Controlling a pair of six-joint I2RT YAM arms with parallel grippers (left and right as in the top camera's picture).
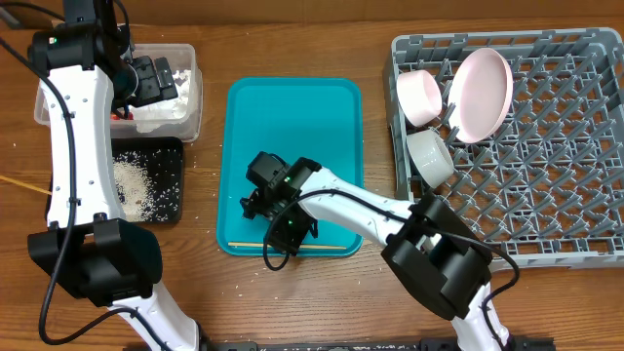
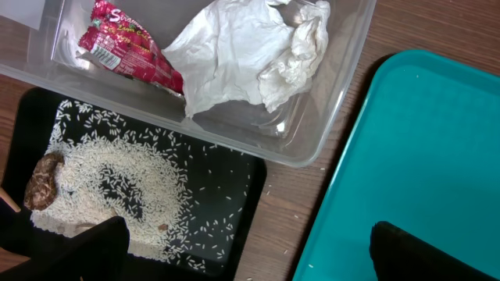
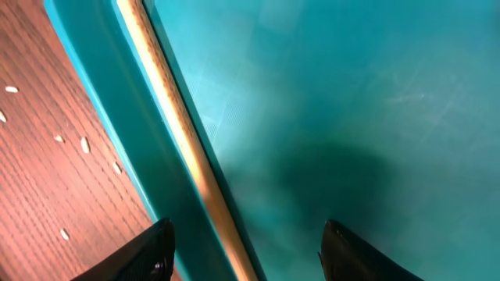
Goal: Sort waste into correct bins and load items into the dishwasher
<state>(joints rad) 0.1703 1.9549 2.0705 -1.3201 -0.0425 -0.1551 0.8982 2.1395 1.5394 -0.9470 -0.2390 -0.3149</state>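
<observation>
My right hand (image 3: 244,248) is spread astride the chopstick (image 3: 176,117) at the tray's (image 3: 351,94) near edge, not touching it. My left hand (image 2: 250,246) hangs wide open over the far-left tub (image 2: 328,101).

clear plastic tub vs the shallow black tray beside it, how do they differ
The clear rectangular plastic tub is see-through with tall walls; the shallow black rectangular tray is opaque with a low rim. The tub holds a crumpled white paper napkin and a red-and-white wrapper; the tray holds loose white rice grains and a brown food scrap. Both are rectangular, side by side on the wooden table.
</observation>
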